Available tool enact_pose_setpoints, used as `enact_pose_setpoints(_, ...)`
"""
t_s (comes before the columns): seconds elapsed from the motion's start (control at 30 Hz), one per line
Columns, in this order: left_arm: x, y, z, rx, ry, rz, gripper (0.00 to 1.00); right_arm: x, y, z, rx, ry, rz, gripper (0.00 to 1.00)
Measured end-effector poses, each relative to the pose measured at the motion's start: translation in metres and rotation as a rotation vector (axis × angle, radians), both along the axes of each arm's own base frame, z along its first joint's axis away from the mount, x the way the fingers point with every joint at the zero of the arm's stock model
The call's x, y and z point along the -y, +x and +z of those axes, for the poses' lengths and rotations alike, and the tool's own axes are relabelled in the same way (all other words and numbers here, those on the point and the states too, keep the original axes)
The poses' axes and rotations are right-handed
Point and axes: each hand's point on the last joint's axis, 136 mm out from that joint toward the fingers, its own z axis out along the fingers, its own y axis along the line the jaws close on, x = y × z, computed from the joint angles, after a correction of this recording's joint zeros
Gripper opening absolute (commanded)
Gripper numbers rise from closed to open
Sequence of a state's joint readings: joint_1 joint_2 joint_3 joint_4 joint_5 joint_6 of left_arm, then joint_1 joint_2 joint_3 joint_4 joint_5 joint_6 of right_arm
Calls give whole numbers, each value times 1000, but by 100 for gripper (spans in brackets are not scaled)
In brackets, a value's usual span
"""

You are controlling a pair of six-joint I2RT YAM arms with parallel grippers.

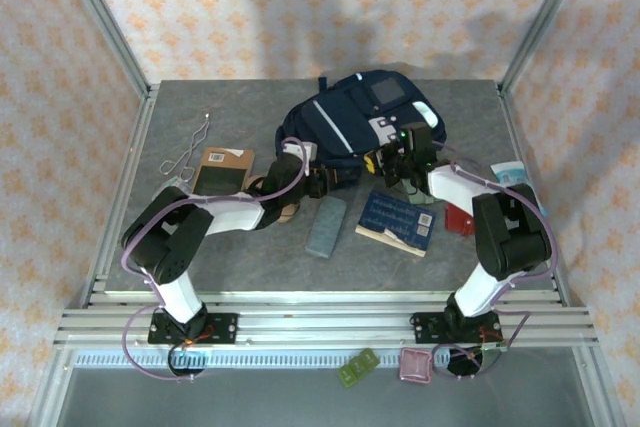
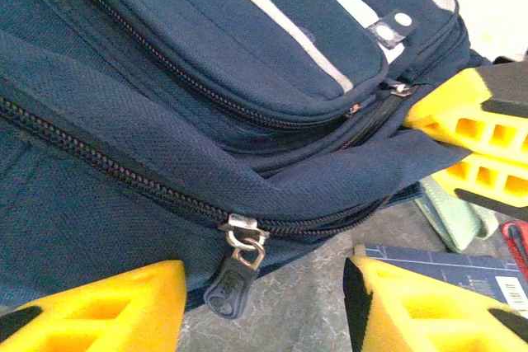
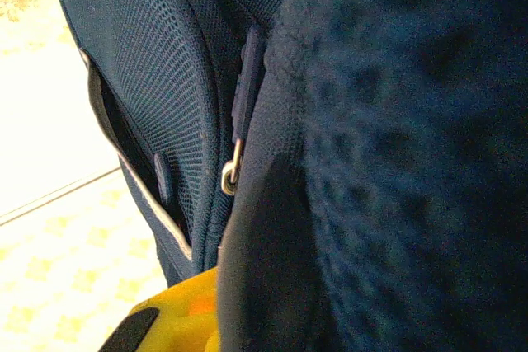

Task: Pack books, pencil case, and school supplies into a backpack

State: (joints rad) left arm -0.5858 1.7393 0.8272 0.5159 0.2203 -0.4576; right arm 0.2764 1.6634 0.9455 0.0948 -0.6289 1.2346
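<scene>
At the back, backpack (image 1: 345, 112) lengthwise left-right.

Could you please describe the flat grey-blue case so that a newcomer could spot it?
Find the big navy backpack. Just in front of it lies the grey-blue case, left of the dark blue book; it alone is plain, narrow, pale.

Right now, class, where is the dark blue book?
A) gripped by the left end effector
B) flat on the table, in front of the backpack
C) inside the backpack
B: the dark blue book lies flat on the table, just in front of the backpack.
</scene>
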Motion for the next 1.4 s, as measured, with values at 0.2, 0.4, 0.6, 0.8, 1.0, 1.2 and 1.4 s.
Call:
enact_pose_setpoints(0.2, 1, 7, -13, 8, 54, 16, 33, -1, 0, 1, -2, 6, -4, 0)
enact_pose_setpoints(0.4, -2, 11, -18, 25, 94, 19, 0, -2, 0, 2, -4, 12, -3, 0)
enact_pose_setpoints(0.6, -8, 15, -16, 36, 109, 7, 0, -3, -1, 5, 3, 13, 1, 0)
enact_pose_setpoints(0.8, -29, 15, -1, 47, 160, 35, 0, -1, 0, 10, 19, 17, 6, 0)
enact_pose_setpoints(1.0, -44, 16, -1, 46, 228, 71, 0, 11, 1, 25, 58, 17, -1, 0)
enact_pose_setpoints(1.2, -42, 16, 4, 48, 256, 43, 0, 21, -1, 26, 74, 3, 16, 0)
enact_pose_setpoints(1.4, -37, 3, 20, 53, 252, -28, 0, 31, 1, 17, 72, -22, 36, 0)
